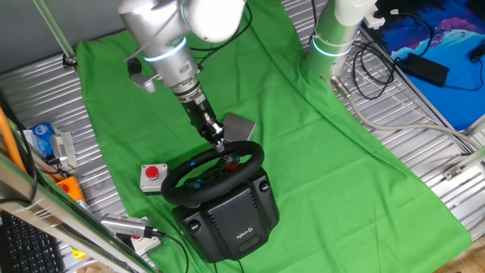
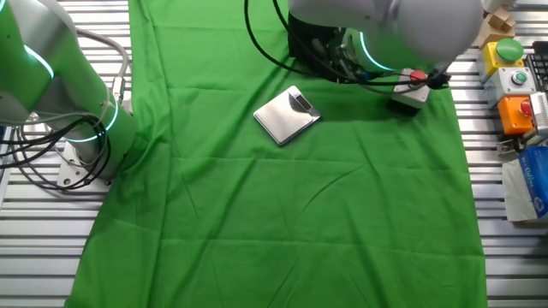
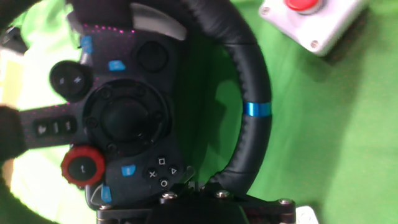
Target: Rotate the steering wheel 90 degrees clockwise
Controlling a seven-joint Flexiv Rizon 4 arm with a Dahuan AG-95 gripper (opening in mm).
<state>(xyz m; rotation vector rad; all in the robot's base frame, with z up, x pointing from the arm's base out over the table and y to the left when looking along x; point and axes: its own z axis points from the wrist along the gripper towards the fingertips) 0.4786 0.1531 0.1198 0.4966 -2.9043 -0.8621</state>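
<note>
The steering wheel (image 1: pixel 198 182) is black and round and sits on a bulky black base (image 1: pixel 231 220) with a white logo, near the front of the green cloth. My gripper (image 1: pixel 221 144) comes down from the upper left onto the wheel's far rim. In the hand view the rim (image 3: pixel 252 74) arcs down the right side with a blue stripe (image 3: pixel 257 109) and runs behind my jaws at the bottom edge, where my gripper (image 3: pixel 193 186) is shut without holding it. The hub (image 3: pixel 124 118) shows blue buttons and a red dial (image 3: pixel 83 167). In the other fixed view the arm hides the wheel.
A small grey box with a red button (image 1: pixel 154 176) stands just left of the wheel, also seen as the box (image 3: pixel 311 22). A flat silver plate (image 2: pixel 287 115) lies on the cloth (image 1: pixel 318 136) behind the wheel. A second arm's base (image 1: pixel 337 38) stands at the back right, with cables beside it.
</note>
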